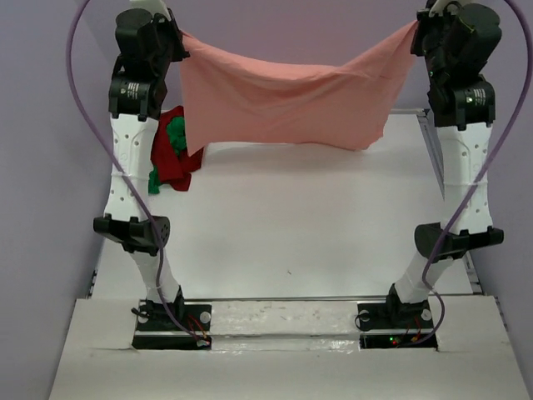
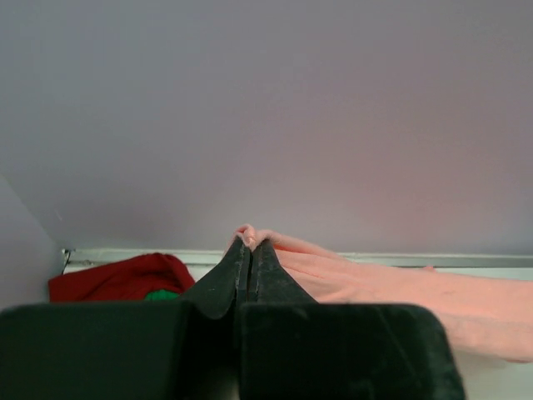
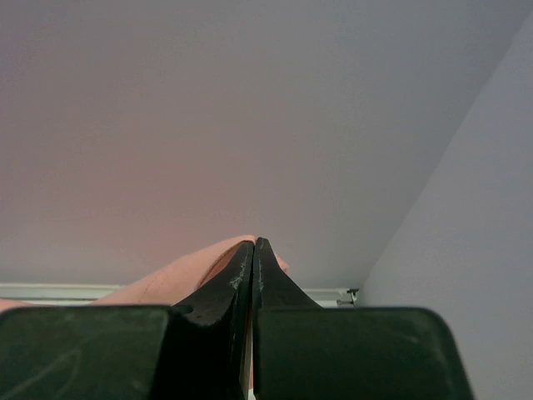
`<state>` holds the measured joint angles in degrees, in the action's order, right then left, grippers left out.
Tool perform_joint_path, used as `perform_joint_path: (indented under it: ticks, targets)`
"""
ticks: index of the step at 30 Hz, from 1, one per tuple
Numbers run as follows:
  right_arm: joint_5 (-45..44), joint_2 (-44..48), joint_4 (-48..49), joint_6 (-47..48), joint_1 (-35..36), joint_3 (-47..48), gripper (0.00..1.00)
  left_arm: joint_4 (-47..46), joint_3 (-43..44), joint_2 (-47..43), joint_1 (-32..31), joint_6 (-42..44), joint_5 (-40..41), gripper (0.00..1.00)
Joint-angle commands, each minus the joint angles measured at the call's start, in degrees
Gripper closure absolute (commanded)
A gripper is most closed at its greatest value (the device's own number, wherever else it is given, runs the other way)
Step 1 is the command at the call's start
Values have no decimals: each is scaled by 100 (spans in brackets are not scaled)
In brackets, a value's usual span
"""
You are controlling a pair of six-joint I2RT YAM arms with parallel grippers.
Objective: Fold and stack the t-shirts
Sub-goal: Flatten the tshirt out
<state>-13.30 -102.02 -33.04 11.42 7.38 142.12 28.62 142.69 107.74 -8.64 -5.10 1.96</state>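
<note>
**Salmon-pink t-shirt [image 1: 283,104] held aloft between both grippers**

The salmon-pink t-shirt is seen stretched in the air above the far part of the table [image 1: 316,233], slung like a hammock between the two raised arms. Its top edge sags in the middle. Its lower hem appears to hang clear of the table surface, and the longest part droops toward the right.

One upper corner is pinched by the left gripper [image 1: 181,36] and the other by the right gripper [image 1: 415,25]. In the left wrist view the two black fingers are pressed flat together. A small fold of pink cloth is bunched at their tips, and the rest of the shirt trails off to the right. In the right wrist view the fingers are likewise closed tight, and pink cloth bulges out to the left of the tips.

The dark red t-shirt [image 1: 181,167] is seen crumpled on the table at the far left, just beside the left arm and partly hidden behind it. The bright green t-shirt [image 1: 176,133] is tangled with it, and green cloth shows near the top of the heap and again at its lower left edge. The heap lies below the hanging shirt's left corner.

A purple cable [image 1: 79,92] is looped from each arm's base up toward its wrist. The table is enclosed by pale lavender walls [image 1: 291,21].
</note>
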Motion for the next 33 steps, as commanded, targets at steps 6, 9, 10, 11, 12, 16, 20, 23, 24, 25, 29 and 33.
perform_joint_path:
  ticks: [6,9,10,11,12,16,20,23,24,25,29,33]
  targets:
    - [-1444,1377,376,1147,1577,-342,100,-225,-380,-1947,-872,351,637,100]
    - [-2316,1676,605,1704,2275,-317,100,-173,-602,-2362,-1428,659,1279,100]
    - [-2518,1702,684,1880,2529,-239,100,-94,-576,-2529,-1673,660,1377,100]
    - [-3111,1781,1154,2499,3124,-177,100,54,-524,-2609,-1754,634,1534,100]
    - [-3457,1834,1525,2958,3469,-229,100,73,-541,-2696,-1842,642,1605,100]
    - [-4487,1966,4634,5805,5122,-808,100,82,-620,-3066,-2150,730,1948,100]
    - [-4087,1694,4587,5846,5239,-624,100,117,-453,-2909,-2168,809,2011,100]
    - [-3411,1712,4060,4497,5090,-852,100,-22,-488,-2593,-2168,835,1845,100]
    - [-3199,1633,3407,4074,4933,-827,100,-32,-436,-2470,-2168,853,1809,100]
    - [-2961,1484,2748,3600,4305,-348,100,-6,-348,-2129,-2176,836,1756,100]
    - [-1897,641,1652,2252,2684,-62,100,-14,153,-1135,-2054,914,1450,100]
    - [-517,-54,808,793,1251,420,100,-172,681,-107,-1203,546,668,100]
